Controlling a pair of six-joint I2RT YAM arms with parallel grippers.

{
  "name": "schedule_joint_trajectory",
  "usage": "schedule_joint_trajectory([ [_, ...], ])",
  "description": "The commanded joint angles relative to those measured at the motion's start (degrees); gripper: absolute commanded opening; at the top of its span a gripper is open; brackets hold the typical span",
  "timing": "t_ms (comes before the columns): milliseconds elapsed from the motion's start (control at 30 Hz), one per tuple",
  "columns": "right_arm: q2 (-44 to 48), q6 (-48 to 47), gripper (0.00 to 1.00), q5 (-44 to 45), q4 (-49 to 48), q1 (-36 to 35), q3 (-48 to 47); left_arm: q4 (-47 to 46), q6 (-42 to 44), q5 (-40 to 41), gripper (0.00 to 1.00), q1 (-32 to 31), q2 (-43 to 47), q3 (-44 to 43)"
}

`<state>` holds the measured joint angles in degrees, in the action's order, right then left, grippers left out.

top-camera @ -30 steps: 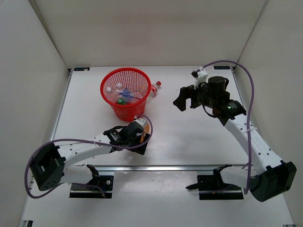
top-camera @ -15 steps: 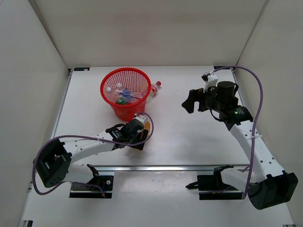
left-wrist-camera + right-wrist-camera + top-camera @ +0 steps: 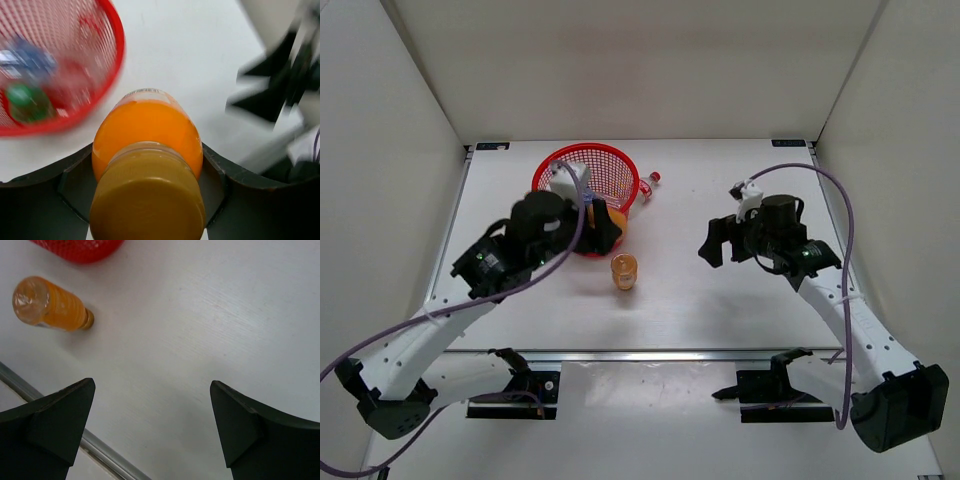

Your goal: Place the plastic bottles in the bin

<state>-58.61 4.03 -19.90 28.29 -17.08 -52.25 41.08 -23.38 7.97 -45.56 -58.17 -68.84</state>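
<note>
- Top view: my left gripper (image 3: 604, 228) hangs at the lower right rim of the red bin (image 3: 563, 160), upper left of centre, clamped on a stubby orange bottle (image 3: 618, 220).
- A second orange bottle (image 3: 624, 272) rests on the table (image 3: 720, 310) just below the bin, and a red-capped bottle (image 3: 648, 184) lies at the bin's right.
- My right gripper (image 3: 712, 243), centre right, is spread wide and holds nothing.
- Left wrist view, blurred: the gripped bottle fills the lower centre, cap toward the camera. The bin sits upper left with a green bottle (image 3: 22, 100) inside.
- Right wrist view: the fingers sit wide apart in the lower corners, and the second orange bottle is upper left.
</note>
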Motion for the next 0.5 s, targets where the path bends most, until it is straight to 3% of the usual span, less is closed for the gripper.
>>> schedule_joint_trajectory([
  [0, 1.2, -1.9, 0.97, 3.3, -0.1, -4.4, 1.0, -2.7, 0.9, 6.0, 0.48, 5.3, -4.4, -8.7],
  [100, 0.1, -2.5, 0.97, 7.6, 0.4, -8.0, 1.6, -7.1, 0.9, 11.8, 0.47, 10.2, -11.0, -12.8],
  [133, 0.2, -2.5, 0.97, 8.0, 0.5, -8.9, 1.5, -9.0, 0.8, 12.1, 0.52, 12.9, -13.6, -13.6],
  [267, -1.7, -2.7, 0.97, 7.9, -0.5, -11.5, 2.3, -12.0, -1.9, 7.4, 0.52, 19.4, -19.6, -13.2],
  [433, -3.4, -1.4, 0.98, 6.0, -4.2, -13.9, 4.1, -12.9, -1.8, 4.7, 0.69, 19.4, -23.0, -12.5],
  [467, -4.4, -1.5, 0.99, 5.5, -4.6, -14.2, 3.5, -13.0, -1.8, 4.4, 0.76, 19.4, -22.5, -12.4],
])
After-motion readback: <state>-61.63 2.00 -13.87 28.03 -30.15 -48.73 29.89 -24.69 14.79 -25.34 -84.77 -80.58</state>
